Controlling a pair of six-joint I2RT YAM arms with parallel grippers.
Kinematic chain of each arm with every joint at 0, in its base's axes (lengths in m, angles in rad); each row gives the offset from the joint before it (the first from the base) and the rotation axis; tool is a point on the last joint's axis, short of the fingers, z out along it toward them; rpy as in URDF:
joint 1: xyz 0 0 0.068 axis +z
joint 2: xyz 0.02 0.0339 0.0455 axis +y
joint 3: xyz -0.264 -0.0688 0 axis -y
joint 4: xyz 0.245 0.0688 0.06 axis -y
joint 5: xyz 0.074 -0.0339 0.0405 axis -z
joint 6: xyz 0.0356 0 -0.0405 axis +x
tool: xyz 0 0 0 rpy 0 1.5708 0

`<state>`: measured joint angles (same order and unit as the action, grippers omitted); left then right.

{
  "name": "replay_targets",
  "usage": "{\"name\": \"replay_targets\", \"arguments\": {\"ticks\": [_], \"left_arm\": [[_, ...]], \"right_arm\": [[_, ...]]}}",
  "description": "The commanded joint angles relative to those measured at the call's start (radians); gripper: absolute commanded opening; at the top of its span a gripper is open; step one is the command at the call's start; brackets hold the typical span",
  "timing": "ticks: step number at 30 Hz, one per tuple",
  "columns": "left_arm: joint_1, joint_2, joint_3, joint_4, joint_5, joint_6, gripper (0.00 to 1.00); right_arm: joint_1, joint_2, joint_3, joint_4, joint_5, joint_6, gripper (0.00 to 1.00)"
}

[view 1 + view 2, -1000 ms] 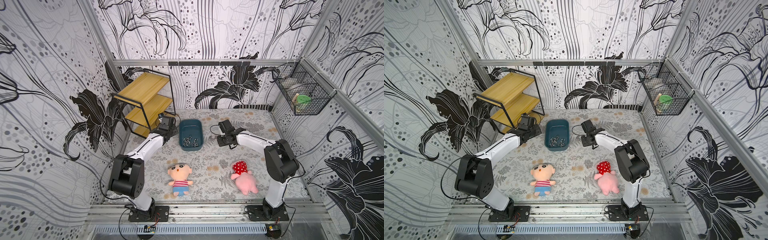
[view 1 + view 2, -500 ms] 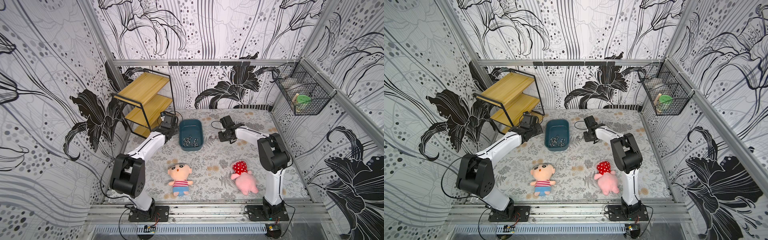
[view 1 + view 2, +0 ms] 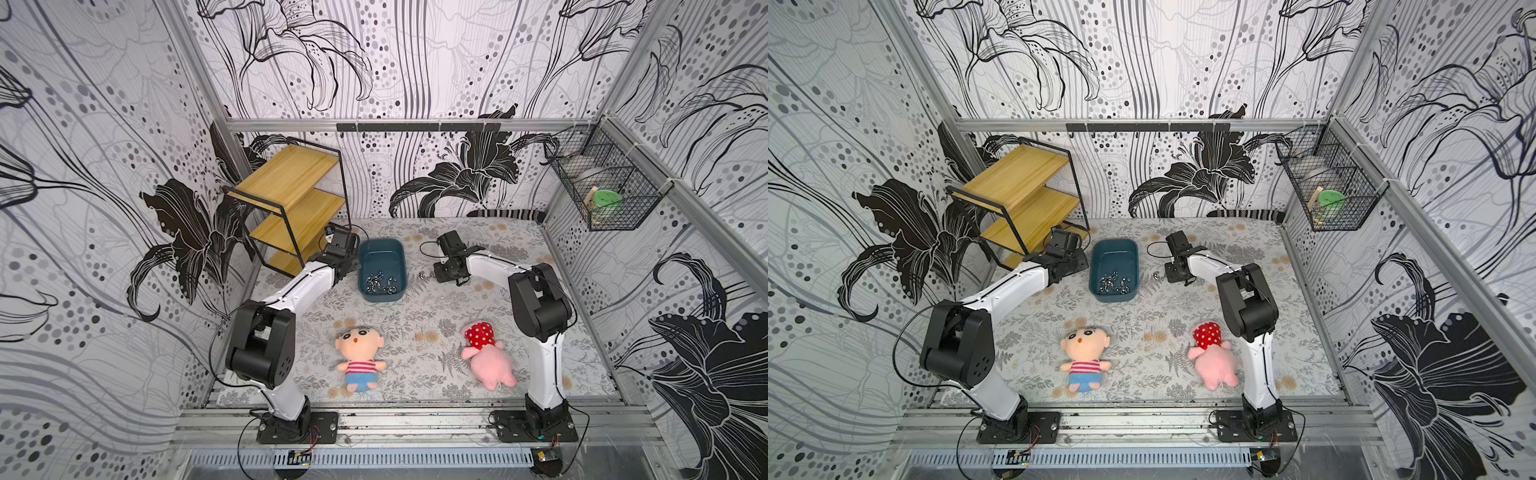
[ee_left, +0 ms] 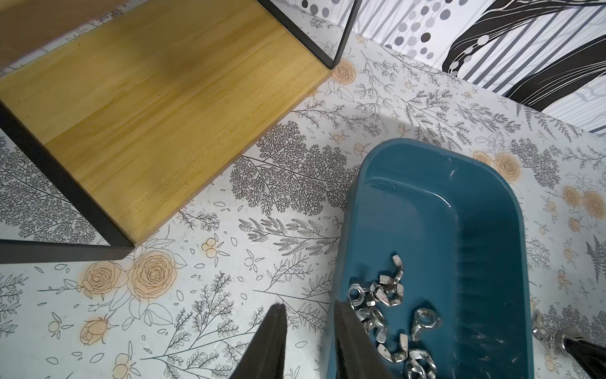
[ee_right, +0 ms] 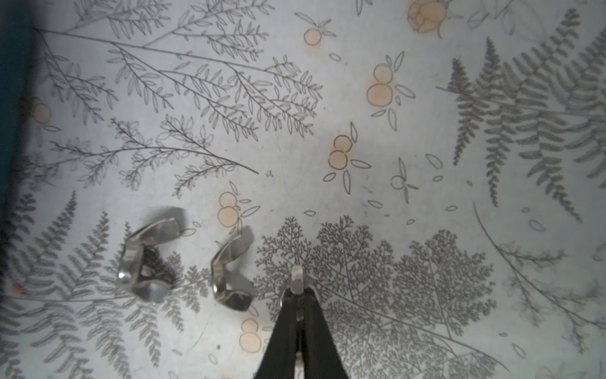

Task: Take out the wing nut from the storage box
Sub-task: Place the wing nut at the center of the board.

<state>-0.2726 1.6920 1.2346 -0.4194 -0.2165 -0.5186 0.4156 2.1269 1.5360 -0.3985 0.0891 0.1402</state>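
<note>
Right arm's elbow has swung in since a second ago. Right claw (image 5: 296, 295) clenched on a wing nut (image 5: 296, 279) at the worktop (image 5: 360, 131), just right of the storage box (image 3: 382, 255), beside two loose nuts (image 5: 147, 259). Left claw (image 4: 309, 306) parted at the box's left wall. Remaining nuts (image 4: 387, 295) at its near end.

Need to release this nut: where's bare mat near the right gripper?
Crowded: two loose nuts between storage box and right gripper. Bare: mat between gripper and back wall, also from box to boy doll and pink doll.
</note>
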Motion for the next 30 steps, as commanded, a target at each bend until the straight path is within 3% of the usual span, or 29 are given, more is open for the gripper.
{"name": "replay_targets", "arguments": {"ticks": [1,5,9,19,30], "left_arm": [[-0.005,0.024,0.039,0.025,0.006,0.014,0.33],[-0.006,0.036,0.049,0.026,0.009,0.022,0.35],[-0.007,0.064,0.075,0.029,0.022,0.035,0.37],[-0.020,0.206,0.170,0.034,0.064,0.061,0.33],[-0.043,0.263,0.153,0.018,0.033,0.060,0.25]], "right_arm": [[0.002,0.033,0.033,-0.019,-0.022,-0.013,0.13],[0.002,-0.002,0.024,-0.023,-0.008,-0.011,0.31],[0.002,-0.065,0.016,-0.037,0.013,-0.013,0.42],[0.025,-0.257,-0.025,-0.057,0.012,-0.021,0.47],[0.155,-0.283,0.011,-0.094,0.029,-0.022,0.49]]}}
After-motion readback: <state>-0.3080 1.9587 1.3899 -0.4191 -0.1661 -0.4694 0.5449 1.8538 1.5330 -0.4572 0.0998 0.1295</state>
